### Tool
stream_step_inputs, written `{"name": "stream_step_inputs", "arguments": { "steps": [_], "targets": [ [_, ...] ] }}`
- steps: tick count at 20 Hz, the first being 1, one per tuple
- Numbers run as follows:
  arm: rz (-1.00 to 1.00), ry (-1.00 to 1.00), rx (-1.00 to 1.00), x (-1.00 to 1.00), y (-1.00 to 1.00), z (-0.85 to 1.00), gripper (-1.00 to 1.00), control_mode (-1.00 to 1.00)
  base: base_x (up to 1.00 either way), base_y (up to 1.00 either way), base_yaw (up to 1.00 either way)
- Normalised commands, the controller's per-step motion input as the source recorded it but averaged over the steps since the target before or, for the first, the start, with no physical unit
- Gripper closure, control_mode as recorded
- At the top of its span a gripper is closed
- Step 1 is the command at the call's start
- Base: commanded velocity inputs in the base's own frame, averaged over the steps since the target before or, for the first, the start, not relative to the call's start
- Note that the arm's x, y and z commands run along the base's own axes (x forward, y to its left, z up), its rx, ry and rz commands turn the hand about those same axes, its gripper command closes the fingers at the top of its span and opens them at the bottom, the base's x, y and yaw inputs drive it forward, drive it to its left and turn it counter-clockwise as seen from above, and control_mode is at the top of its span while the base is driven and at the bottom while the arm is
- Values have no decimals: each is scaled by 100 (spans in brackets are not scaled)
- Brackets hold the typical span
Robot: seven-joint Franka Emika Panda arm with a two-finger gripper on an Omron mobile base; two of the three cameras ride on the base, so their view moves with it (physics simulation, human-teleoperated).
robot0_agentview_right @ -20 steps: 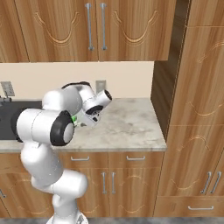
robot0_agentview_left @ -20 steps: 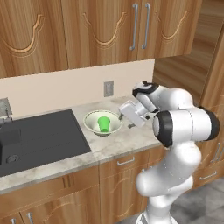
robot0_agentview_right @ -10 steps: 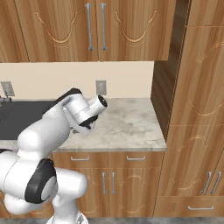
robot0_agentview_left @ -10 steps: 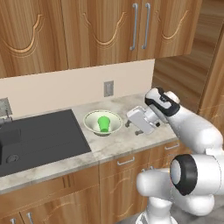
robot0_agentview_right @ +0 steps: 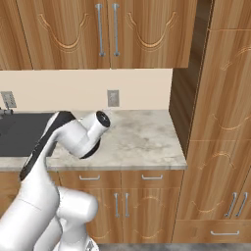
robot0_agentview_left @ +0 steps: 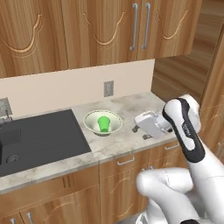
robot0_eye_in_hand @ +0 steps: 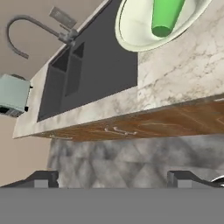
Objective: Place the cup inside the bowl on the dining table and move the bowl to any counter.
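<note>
- Hanging with its two fingers spread wide and nothing between them, the gripper (robot0_agentview_left: pixel 139 129) sits just off the counter's front edge, apart from the dishes; the hand view shows both dark fingertips (robot0_eye_in_hand: pixel 43 178) standing far apart with only floor and cabinet fronts beyond them.
- Nearest to the pincer, a short way off to its side along the stone, the one cream-white bowl (robot0_agentview_left: pixel 92 119) rests flat on the counter (robot0_agentview_left: pixel 131 106), its rim clear of the wall and of the edge.
- Inside that bowl lies the one green cup (robot0_agentview_left: pixel 103 123), tipped against the inner wall rather than upright, which suggests it was dropped in loose and left to settle.
- Judged from this layout, both halves of the job look done: cup in bowl, bowl on a counter, pincer free of both.
- Just beyond the bowl, further from the pincer, the single black sink (robot0_agentview_left: pixel 35 140) is set into the stone, with one curved faucet (robot0_eye_in_hand: pixel 30 27) behind it.
- Farther still past the sink stands one pale box-like appliance (robot0_eye_in_hand: pixel 13 94), too small to identify.
- On the wall behind the bowl is one outlet plate (robot0_agentview_left: pixel 108 88); overhead, one pair of silver bar handles (robot0_agentview_left: pixel 141 25) marks the upper wooden cabinets.
</note>
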Motion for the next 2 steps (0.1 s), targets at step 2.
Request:
{"name": "stream_step_inputs", "arguments": {
  "steps": [2],
  "targets": [
    [0, -1, -2, -77, -3, 35, -100, -100, 0, 0, 0]
  ]
}}
